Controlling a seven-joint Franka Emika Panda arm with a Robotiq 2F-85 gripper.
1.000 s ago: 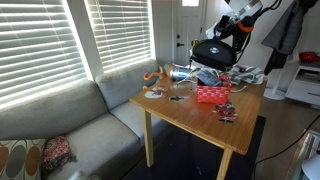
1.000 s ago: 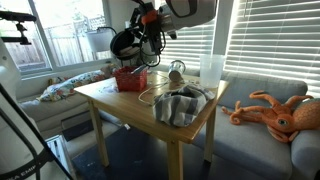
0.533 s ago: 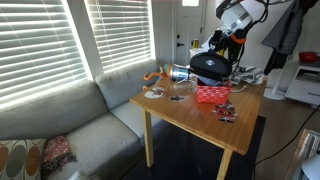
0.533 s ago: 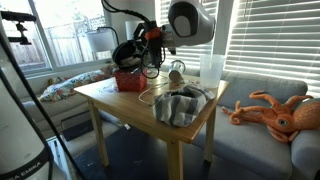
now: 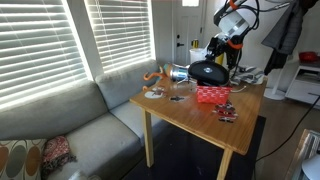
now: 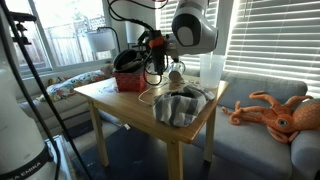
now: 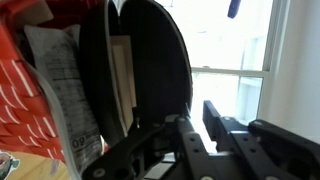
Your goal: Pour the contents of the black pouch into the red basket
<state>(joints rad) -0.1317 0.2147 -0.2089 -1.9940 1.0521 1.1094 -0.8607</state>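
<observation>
The black pouch (image 5: 207, 71) rests on top of the red basket (image 5: 213, 94) on the wooden table (image 5: 180, 115). In the other exterior view the pouch (image 6: 129, 61) sits right over the basket (image 6: 130, 81), with the gripper (image 6: 155, 56) beside it. In the wrist view the pouch (image 7: 150, 60) fills the middle, its edge beside my left finger. The red basket (image 7: 12, 85) shows at the left with a printed packet (image 7: 60, 80) against it.
A white cup (image 6: 211, 68), a grey cloth (image 6: 180, 105) and cables lie on the table. Small items (image 5: 227, 112) lie near the table's front edge. A grey sofa (image 5: 80, 125) stands beside the table, with an orange octopus toy (image 6: 272, 112) on it.
My gripper has come down with the black pouch, from well above the table to just over the red basket.
</observation>
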